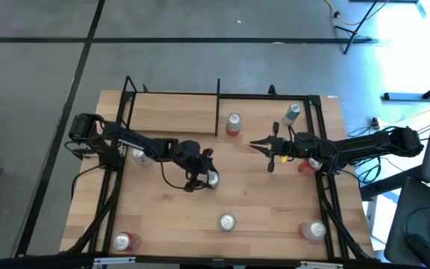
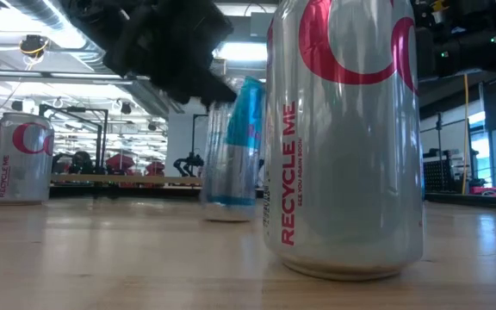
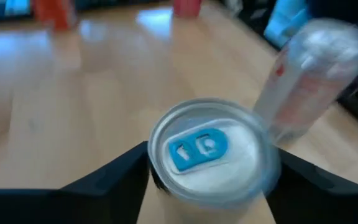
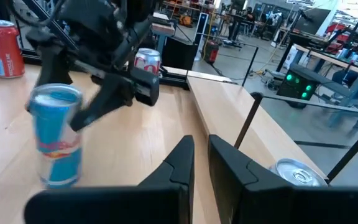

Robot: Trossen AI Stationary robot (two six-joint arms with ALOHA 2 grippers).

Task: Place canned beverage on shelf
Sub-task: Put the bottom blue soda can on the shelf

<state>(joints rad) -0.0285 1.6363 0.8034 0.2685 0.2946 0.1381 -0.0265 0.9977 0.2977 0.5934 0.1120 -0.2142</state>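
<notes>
The left gripper (image 1: 202, 170) is out over the middle of the large wooden tabletop (image 1: 267, 202), at the end of its dark arm reaching in from the table's left edge. Its two dark fingers (image 3: 114, 177) are spread apart with the top of a slim blue-and-silver beverage can (image 3: 207, 152) between them. The can has a silver lid with a blue pull tab. The fingers sit right at the can's rim on either side, but it cannot be told whether they press on it. From the low view the can (image 2: 231, 155) stands on the tabletop, a little tilted, with the gripper dark above it.

The narrow raised light-wood shelf (image 1: 170, 112), framed by thin black metal rods, runs along the far edge of the table, well apart from this can. The can is not on it.

The right gripper (image 1: 263, 144) hangs over the table to the right of centre, pointing towards the left arm. Its fingers (image 4: 179, 162) are pressed together and hold nothing.

Other cans stand about the table. A silver can with a pink ring and the words RECYCLE ME (image 2: 343, 129) stands near the front edge, close to the low camera. A red can (image 4: 2, 46) stands at the front left corner. A silver-topped can (image 1: 234, 123) stands just beside the shelf.
</notes>
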